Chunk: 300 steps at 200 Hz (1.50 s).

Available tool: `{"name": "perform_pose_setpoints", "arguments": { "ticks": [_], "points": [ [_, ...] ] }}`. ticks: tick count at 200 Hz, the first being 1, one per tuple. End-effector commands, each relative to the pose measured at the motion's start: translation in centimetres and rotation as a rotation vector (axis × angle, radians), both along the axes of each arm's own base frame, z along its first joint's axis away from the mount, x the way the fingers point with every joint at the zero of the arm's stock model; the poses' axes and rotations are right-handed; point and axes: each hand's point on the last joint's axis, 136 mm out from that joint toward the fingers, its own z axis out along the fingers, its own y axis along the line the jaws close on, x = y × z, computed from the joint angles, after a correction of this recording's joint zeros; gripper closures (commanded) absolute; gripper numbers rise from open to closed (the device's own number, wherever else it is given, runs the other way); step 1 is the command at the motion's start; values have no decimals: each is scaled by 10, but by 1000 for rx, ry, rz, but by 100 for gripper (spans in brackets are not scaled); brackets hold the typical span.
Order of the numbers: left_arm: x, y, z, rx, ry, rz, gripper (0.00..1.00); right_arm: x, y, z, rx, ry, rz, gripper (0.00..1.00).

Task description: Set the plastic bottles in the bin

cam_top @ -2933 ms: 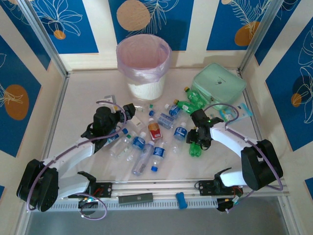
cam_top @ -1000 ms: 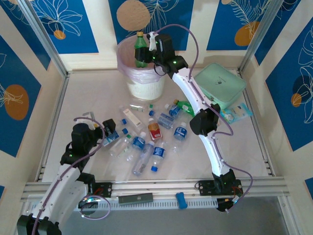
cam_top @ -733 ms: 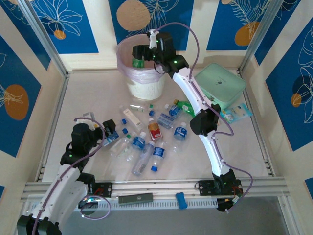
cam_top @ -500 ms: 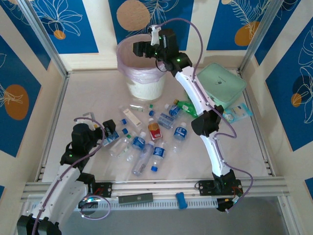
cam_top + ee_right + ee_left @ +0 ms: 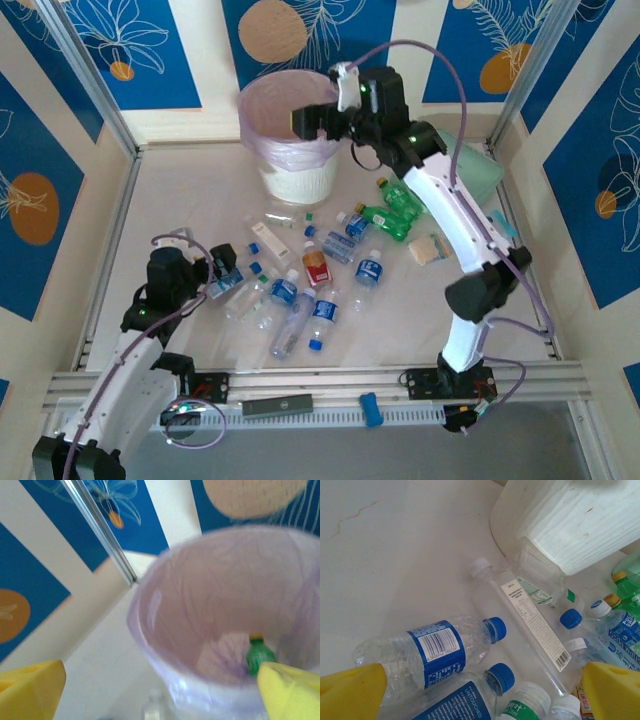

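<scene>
Right gripper (image 5: 316,120) gapes empty at the bin's (image 5: 290,183) 3 o'clock rim, 1 green bottle (image 5: 259,656) inside. Left gripper (image 5: 482,685) gapes empty over bottles (image 5: 427,650).

The left arm (image 5: 125,355) and the right arm (image 5: 450,205) are built alike: glossy white links joined by chunky black joint housings (image 5: 475,297). A thin lavender cable (image 5: 400,42) runs along each arm and loops free of the links in places. A small green light (image 5: 411,126) glows on the black housing near each wrist. Each arm stands on a black base (image 5: 455,382). The jaws end in blunt, matte, bright yellow pads (image 5: 350,690).
</scene>
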Motion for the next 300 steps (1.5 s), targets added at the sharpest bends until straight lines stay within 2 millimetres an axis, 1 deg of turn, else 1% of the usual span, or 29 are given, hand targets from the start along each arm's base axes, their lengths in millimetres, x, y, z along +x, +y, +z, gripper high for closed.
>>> {"name": "perform_pose_setpoints", "arguments": {
  "ticks": [1, 17, 20, 37, 52, 63, 93, 104, 119, 148, 160, 175, 179, 182, 184, 209, 230, 268, 300],
  "points": [
    [8, 2, 12, -4, 4, 18, 0, -17, -10, -25, -9, 39, -12, 1],
    [18, -1, 18, -12, 5, 16, 0, -32, -21, -38, -8, 55, -30, 1],
    [20, -2, 19, -16, 7, 14, 0, -34, -24, -45, -13, 67, -35, 1],
    [32, -10, 22, -81, 11, 13, 0, -47, -38, -66, -24, 94, -76, 1],
    [42, -20, 24, -153, 21, 10, 0, -56, -53, -86, -35, 121, -124, 1],
    [48, -29, 24, -171, 38, 14, 0, -61, -65, -102, -42, 148, -169, 1],
    [59, -57, 22, -87, 82, 28, 0, -68, -99, -146, -42, 238, -306, 1],
    [61, -63, 18, -51, 111, 57, 0, -70, -108, -160, -31, 265, -342, 1],
    [64, -74, 11, -15, 130, 85, 0, -72, -118, -172, -12, 286, -374, 1],
    [66, -99, -1, 33, 160, 141, 0, -71, -137, -190, 5, 318, -433, 1],
    [67, -110, -7, 45, 172, 151, 0, -70, -142, -195, 20, 331, -441, 1],
    [69, -116, -13, 70, 197, 184, 0, -69, -148, -200, 31, 342, -449, 1],
    [69, -117, -18, 83, 210, 191, 0, -69, -149, -201, 32, 344, -450, 1],
    [70, -119, -16, 81, 209, 196, 0, -69, -151, -202, 32, 344, -454, 1],
    [70, -120, -20, 89, 217, 198, 0, -69, -152, -203, 32, 343, -456, 1],
    [78, -133, -35, 97, 273, 208, 0, -70, -162, -211, 29, 343, -473, 1],
    [82, -138, -48, 101, 321, 238, 0, -73, -169, -220, 26, 349, -478, 1],
    [84, -138, -68, 145, 376, 274, 1, -76, -184, -232, 37, 370, -493, 1],
    [85, -139, -81, 187, 414, 288, 3, -73, -194, -236, 75, 384, -502, 1]
  ]
}}
